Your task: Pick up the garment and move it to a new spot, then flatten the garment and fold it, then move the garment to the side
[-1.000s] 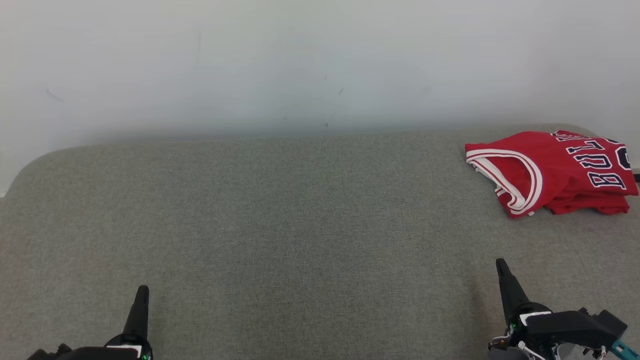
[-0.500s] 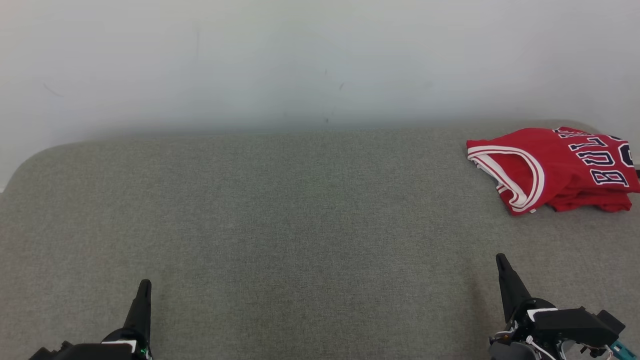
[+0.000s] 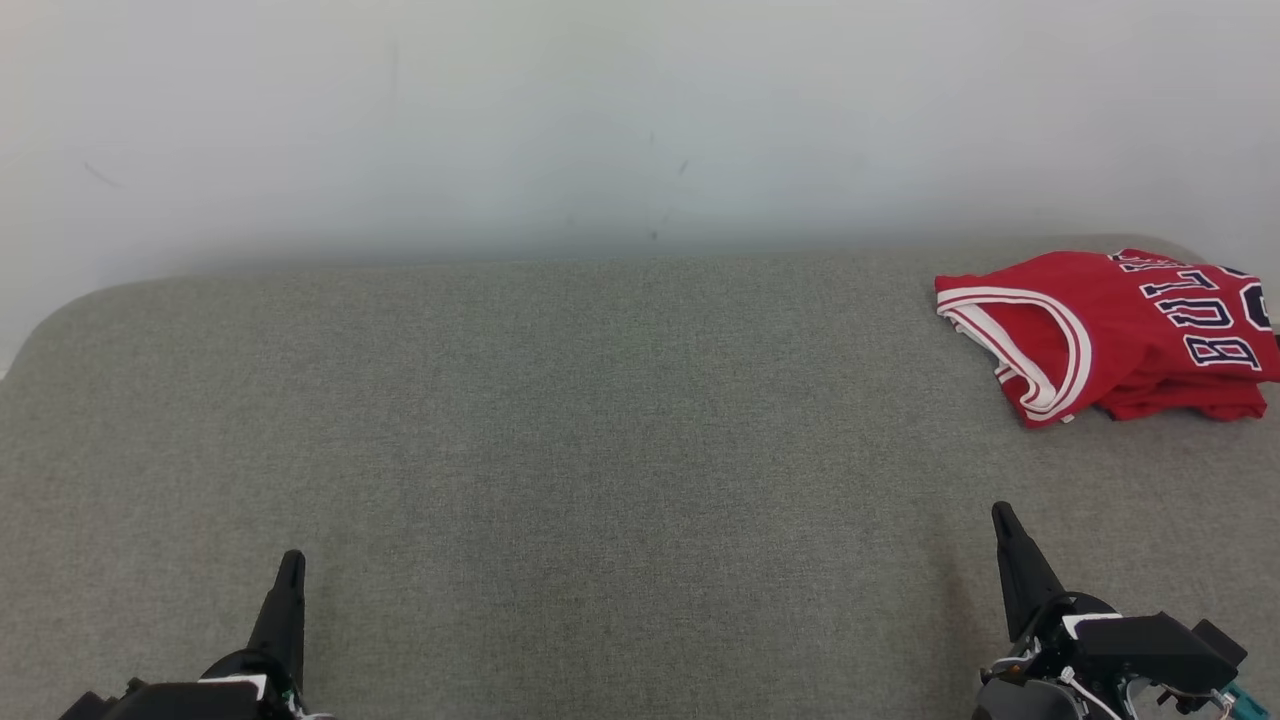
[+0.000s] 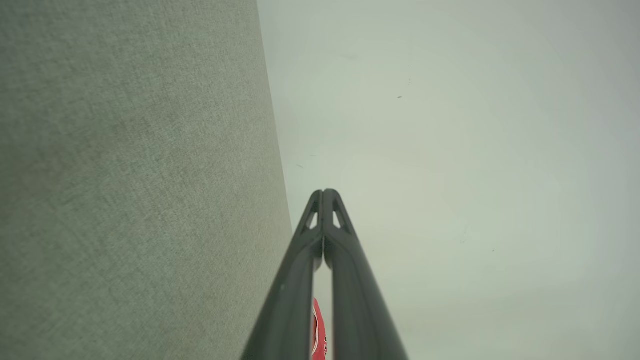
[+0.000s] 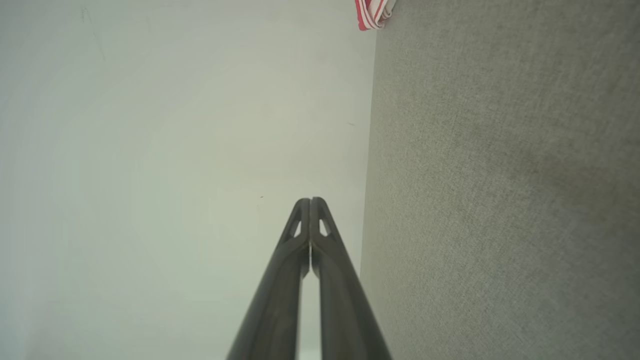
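Two tools, left tool (image 3: 291, 558) and right tool (image 3: 1001, 513), fully closed, empty.

The head view looks forward and down from above and behind the left gripper (image 3: 291, 560) and right gripper (image 3: 1000, 515), across the grey cushion (image 3: 600, 450) to the pale wall (image 3: 600, 120). Each wrist view looks from close behind along its own closed gripper, rolled sideways, so that cushion and wall meet along an upright line. All three views share the cushion, the wall and the red jersey (image 3: 1100, 330).
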